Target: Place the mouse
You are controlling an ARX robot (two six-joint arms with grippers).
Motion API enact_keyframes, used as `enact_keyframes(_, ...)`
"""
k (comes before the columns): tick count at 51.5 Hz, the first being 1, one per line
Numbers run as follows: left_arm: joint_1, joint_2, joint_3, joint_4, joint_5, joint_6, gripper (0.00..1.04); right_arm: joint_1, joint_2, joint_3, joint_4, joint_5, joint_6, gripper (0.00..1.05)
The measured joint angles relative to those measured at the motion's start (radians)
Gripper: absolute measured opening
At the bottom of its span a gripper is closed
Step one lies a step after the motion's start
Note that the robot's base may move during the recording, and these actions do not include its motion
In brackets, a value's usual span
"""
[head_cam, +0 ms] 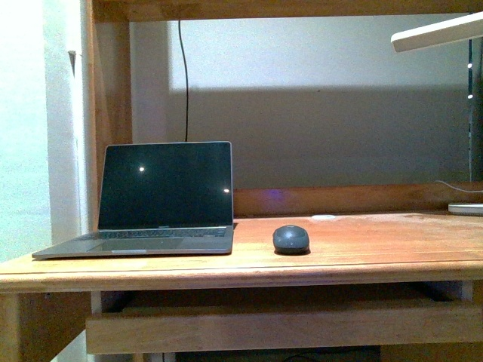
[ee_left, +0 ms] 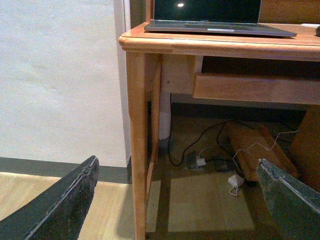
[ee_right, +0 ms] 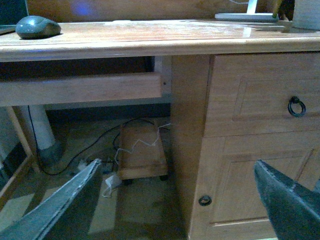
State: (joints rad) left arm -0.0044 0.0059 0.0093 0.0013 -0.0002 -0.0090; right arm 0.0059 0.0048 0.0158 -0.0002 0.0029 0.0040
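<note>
The dark grey mouse (head_cam: pixel 290 239) lies on the wooden desk (head_cam: pixel 362 253), just right of the open laptop (head_cam: pixel 162 200). It also shows in the right wrist view (ee_right: pixel 38 26) on the desk top. Neither gripper shows in the front view. My left gripper (ee_left: pixel 175 200) is open and empty, low, in front of the desk's left leg (ee_left: pixel 137 145). My right gripper (ee_right: pixel 175 200) is open and empty, low, in front of the desk's drawer cabinet (ee_right: pixel 250 135). Both are well below the desk top and apart from the mouse.
A lamp arm (head_cam: pixel 438 34) reaches in at the upper right, with its white base (head_cam: pixel 466 208) on the desk. Cables and a wooden block (ee_right: pixel 142 150) lie on the floor under the desk. A wall (ee_left: pixel 60 75) stands left of the desk.
</note>
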Motion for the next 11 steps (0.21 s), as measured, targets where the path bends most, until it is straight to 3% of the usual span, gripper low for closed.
enact_keyframes(11,0.000,0.000,0.000,0.000,0.000,0.000,0.97,0.000,0.000,0.000,0.000,0.000,0.000,0.97)
